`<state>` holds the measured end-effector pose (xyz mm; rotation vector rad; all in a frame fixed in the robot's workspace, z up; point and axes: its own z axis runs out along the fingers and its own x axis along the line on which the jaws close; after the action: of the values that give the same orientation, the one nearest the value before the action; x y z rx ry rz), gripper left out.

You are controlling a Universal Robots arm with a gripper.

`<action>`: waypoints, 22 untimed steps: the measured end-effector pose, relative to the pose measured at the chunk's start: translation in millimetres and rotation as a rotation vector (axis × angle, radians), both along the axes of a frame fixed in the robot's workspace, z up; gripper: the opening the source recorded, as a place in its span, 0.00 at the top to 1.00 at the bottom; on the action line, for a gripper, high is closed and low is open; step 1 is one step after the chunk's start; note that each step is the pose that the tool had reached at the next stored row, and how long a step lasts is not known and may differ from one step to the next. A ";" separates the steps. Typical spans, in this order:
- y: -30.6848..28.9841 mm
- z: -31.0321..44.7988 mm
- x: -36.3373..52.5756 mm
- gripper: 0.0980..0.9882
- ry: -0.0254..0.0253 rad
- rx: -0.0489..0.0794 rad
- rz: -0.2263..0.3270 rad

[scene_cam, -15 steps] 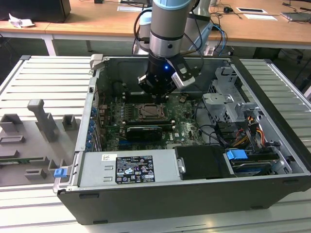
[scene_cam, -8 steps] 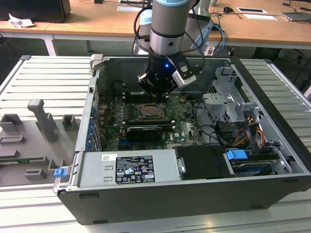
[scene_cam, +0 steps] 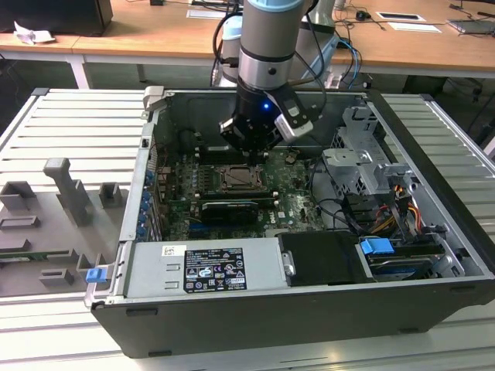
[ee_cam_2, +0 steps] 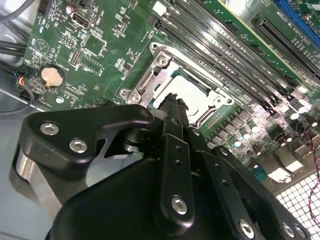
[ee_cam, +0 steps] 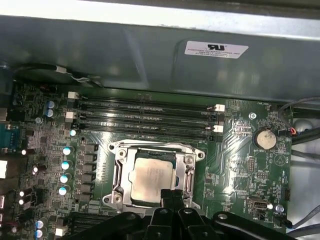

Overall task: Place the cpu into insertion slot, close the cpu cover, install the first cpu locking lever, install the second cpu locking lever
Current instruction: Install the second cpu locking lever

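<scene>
I see the cpu [ee_cam: 152,176] lying flat, face up, in the insertion slot [ee_cam: 119,170], cpu cover [ee_cam: 189,172] down around it; my jaws [ee_cam: 171,192], pressed together, hover at its 3 o'clock edge.

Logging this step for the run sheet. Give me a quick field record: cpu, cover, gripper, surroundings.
cpu: pale chip lying flat in the insertion slot
cpu cover: silver frame down around the chip
gripper: fingers together, poised at the socket's edge, holding nothing
levers: state cannot be told
surroundings: memory slots beside the socket; coin cell on the green board
</scene>
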<state>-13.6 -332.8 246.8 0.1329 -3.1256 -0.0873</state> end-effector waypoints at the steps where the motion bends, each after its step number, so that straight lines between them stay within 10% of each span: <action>1: -0.4 0.0 0.0 0.99 0.0000 0.000 0.000; 22: -9.0 0.0 0.0 0.99 0.0000 0.000 0.000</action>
<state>-13.6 -341.9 246.8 0.1330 -3.1256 -0.0874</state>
